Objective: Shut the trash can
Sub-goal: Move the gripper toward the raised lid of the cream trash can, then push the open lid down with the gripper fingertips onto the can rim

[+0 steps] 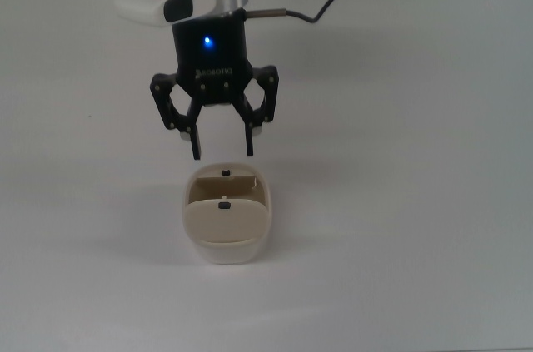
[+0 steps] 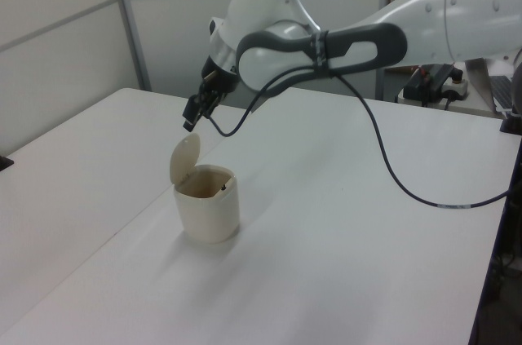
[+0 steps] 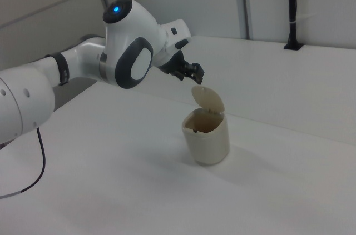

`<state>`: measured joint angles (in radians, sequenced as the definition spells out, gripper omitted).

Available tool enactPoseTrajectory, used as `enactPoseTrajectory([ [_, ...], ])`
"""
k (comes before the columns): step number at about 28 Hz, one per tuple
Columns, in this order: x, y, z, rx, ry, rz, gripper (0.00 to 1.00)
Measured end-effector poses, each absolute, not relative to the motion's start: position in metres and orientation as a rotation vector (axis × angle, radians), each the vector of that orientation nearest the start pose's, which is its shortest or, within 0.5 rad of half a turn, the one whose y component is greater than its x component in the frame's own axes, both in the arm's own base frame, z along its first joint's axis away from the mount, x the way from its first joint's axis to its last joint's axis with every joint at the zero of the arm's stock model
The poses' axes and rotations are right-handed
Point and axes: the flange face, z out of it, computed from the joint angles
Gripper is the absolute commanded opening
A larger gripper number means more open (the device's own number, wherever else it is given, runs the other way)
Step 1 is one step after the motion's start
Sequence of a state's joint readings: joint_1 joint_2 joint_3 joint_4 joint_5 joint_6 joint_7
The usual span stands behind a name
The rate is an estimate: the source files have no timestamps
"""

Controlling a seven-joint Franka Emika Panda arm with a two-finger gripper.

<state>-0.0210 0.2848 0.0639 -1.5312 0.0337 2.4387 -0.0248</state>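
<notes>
While tilted forward, gripper (image 1: 223, 152) hovers spread above trash can (image 1: 226, 223).

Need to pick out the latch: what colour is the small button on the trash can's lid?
Dark, near black, on the cream lid of the trash can; clearest in the top view.

White table (image 1: 416, 119); cream trash can (image 1: 226, 240) standing on it, lid up.

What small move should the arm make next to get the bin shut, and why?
Probably ease forward and down to push the lid over. The trash can stands open, its lid upright, and the gripper, fingers open, hangs just above and behind the lid's top edge without touching it.
</notes>
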Motion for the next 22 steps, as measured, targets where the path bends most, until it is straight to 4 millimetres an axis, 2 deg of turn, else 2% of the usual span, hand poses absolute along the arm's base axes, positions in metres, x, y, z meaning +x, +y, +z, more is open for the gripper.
enactPoseTrajectory([
  [4,0.7,0.025,0.562,-2.935,-0.039,-1.031,0.32],
  [11,0.713,0.037,0.555,-2.916,-0.092,-1.155,0.06],
  [15,0.722,0.039,0.55,-2.931,-0.121,-1.171,0.0],
  [22,0.738,0.039,0.53,-2.959,-0.151,-1.159,0.0],
])
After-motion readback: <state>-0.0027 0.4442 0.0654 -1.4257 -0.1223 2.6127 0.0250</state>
